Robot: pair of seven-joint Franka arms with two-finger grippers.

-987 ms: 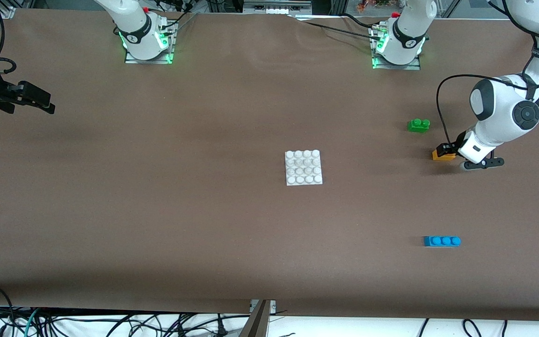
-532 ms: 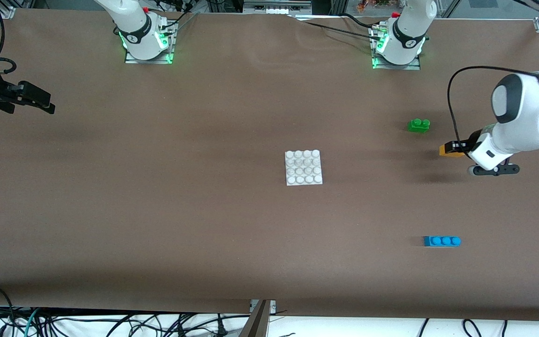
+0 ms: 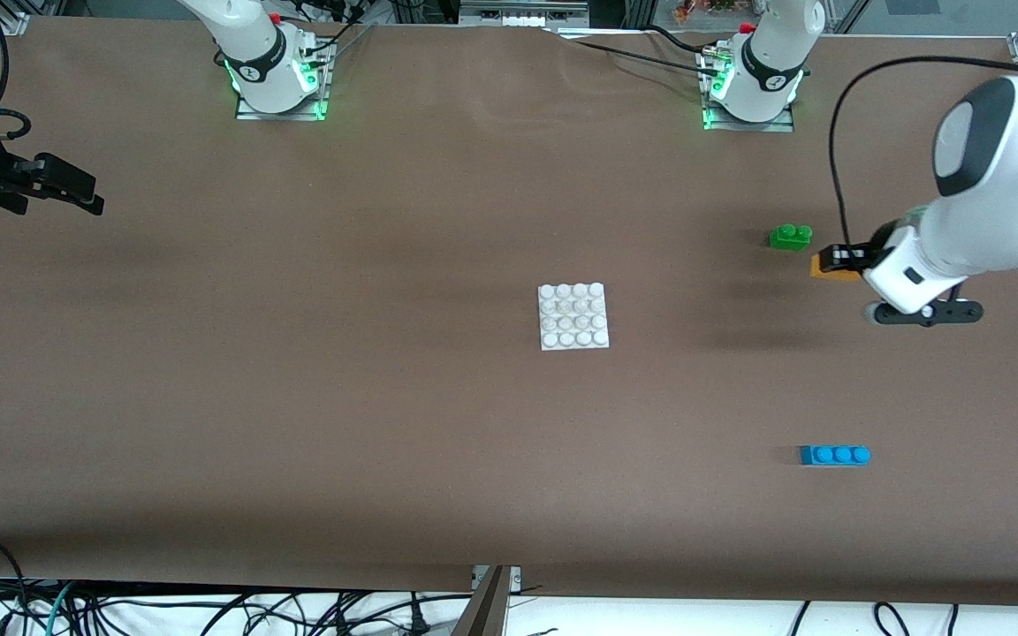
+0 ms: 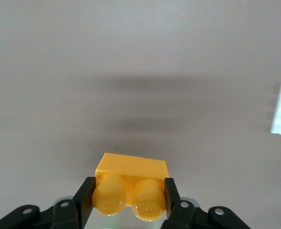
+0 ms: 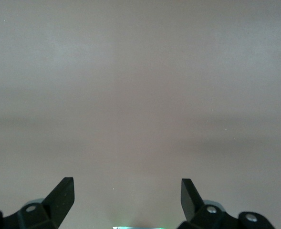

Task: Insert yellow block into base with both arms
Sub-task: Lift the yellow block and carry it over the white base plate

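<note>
— Where's the yellow block (image 4: pixel 131 189) from my seat?

— I see it pinched between the left gripper (image 3: pixel 838 262) fingers (image 4: pixel 84 196), studs toward the wrist camera, lifted off the table (image 3: pixel 385 424) and hanging over bare cloth just beside the green brick (image 3: pixel 790 236).

— And the base (image 3: pixel 573 316)?

— Flat on the table, well apart from that claw, toward the right arm's end. The blue brick (image 3: pixel 834 455) lies nearer the front camera.

— The other claw?

— I have the right gripper (image 5: pixel 127 198) waiting at its own table end, fingers spread wide, holding nothing
</note>
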